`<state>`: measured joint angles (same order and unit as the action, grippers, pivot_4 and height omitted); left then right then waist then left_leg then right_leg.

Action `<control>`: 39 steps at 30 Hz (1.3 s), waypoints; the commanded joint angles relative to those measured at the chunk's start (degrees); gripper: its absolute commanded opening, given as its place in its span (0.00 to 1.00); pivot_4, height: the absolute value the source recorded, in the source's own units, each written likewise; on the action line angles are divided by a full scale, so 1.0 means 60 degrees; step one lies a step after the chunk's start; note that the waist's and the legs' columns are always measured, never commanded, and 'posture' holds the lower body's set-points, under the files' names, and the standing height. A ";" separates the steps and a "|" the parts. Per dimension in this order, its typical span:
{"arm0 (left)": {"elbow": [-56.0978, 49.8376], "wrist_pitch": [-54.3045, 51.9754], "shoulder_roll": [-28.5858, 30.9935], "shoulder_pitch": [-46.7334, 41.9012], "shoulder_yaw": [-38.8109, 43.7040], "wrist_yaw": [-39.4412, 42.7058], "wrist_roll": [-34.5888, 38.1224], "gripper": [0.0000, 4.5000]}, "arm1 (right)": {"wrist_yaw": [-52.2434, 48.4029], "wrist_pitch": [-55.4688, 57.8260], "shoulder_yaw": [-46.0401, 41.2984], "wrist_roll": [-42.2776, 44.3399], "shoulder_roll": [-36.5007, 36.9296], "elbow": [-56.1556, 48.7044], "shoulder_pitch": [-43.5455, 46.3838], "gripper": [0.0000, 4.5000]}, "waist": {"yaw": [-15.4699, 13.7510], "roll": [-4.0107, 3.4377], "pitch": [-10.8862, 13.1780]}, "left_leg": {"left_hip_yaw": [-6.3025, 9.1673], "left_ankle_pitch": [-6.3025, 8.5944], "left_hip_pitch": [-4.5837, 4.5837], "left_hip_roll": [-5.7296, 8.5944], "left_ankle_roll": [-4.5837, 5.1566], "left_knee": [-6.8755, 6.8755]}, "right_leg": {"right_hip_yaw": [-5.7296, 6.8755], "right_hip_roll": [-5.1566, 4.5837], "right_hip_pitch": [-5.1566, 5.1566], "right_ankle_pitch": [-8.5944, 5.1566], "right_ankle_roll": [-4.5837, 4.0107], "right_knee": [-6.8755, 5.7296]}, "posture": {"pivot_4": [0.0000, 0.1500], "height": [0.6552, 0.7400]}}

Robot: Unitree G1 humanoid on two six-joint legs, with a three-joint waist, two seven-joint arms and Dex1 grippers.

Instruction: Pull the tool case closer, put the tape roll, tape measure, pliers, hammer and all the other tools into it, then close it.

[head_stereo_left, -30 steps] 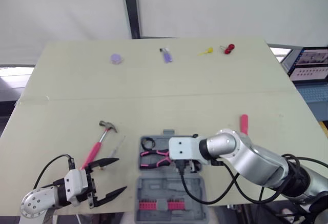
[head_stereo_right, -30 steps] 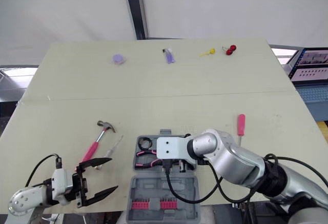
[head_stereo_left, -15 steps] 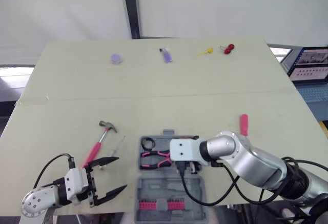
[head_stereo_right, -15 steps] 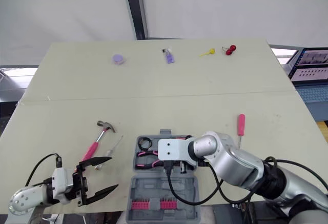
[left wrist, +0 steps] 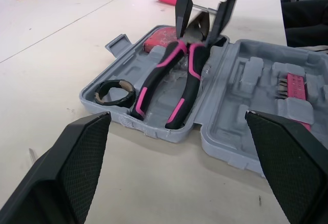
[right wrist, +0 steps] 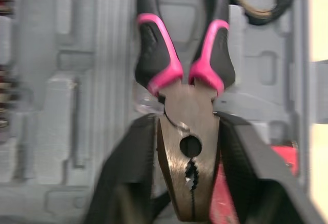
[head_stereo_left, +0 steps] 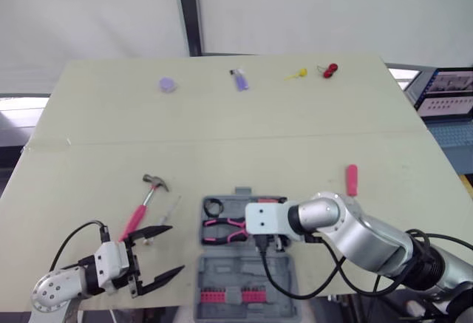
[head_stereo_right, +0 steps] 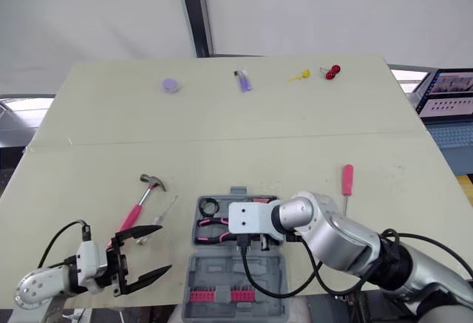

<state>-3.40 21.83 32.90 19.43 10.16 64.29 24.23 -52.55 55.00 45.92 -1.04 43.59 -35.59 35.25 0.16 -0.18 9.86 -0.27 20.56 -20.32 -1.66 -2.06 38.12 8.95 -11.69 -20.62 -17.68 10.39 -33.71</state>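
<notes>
Bright, even light is falling from overhead across the worktop (head_stereo_left: 222, 123), and only thin, soft shadows are lying under the case (left wrist: 159, 131). In the left wrist view the worktop's far end is washing out to near white. The steel head of the pliers (right wrist: 187, 147) is giving off a dull sheen.

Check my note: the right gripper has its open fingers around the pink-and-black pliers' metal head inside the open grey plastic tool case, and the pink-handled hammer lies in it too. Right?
Not quite: the pink-handled hammer lies on the beige table, left of the open grey plastic tool case, as the left eye view shows. The right gripper does have its open fingers around the pink-and-black pliers' head.
</notes>
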 commanded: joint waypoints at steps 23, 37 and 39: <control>0.0587 0.0476 -0.0239 -0.0575 -0.0264 -0.0204 -0.0215 1.00 | 0.0087 -0.6394 -0.3404 0.1703 -0.2907 0.4153 -0.2875 0.01 | 0.0026 0.0023 -0.0015 | -0.0017 0.0000 0.0019 -0.0003 0.0000 -0.0009 | 0.0003 0.0001 0.0008 0.0000 0.0000 -0.0005 | 1.00 1.00; 0.0895 0.0708 -0.0201 -0.0819 -0.0281 -0.0198 -0.0294 1.00 | -0.0680 -0.5476 -0.3136 0.2464 -0.3192 0.3920 -0.3313 0.01 | 0.0011 0.0022 -0.0016 | -0.0018 0.0000 0.0023 -0.0006 0.0000 -0.0008 | 0.0002 0.0002 0.0008 0.0000 -0.0001 -0.0007 | 1.00 1.00; 0.0903 0.0725 -0.0206 -0.0834 -0.0296 -0.0203 -0.0298 1.00 | -0.0642 -0.5461 -0.3116 0.2381 -0.3240 0.4000 -0.3309 0.01 | 0.0010 0.0022 -0.0016 | -0.0019 0.0000 0.0022 -0.0006 0.0000 -0.0009 | 0.0002 0.0002 0.0008 0.0000 -0.0001 -0.0007 | 1.00 1.00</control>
<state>2.62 25.15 31.61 14.28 8.37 63.29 22.32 -55.86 22.51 26.96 12.76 24.47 -10.14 15.33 0.22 -0.05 9.77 -0.39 20.56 -20.19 -1.70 -2.06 38.07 8.97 -11.68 -20.57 -17.68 10.39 -33.75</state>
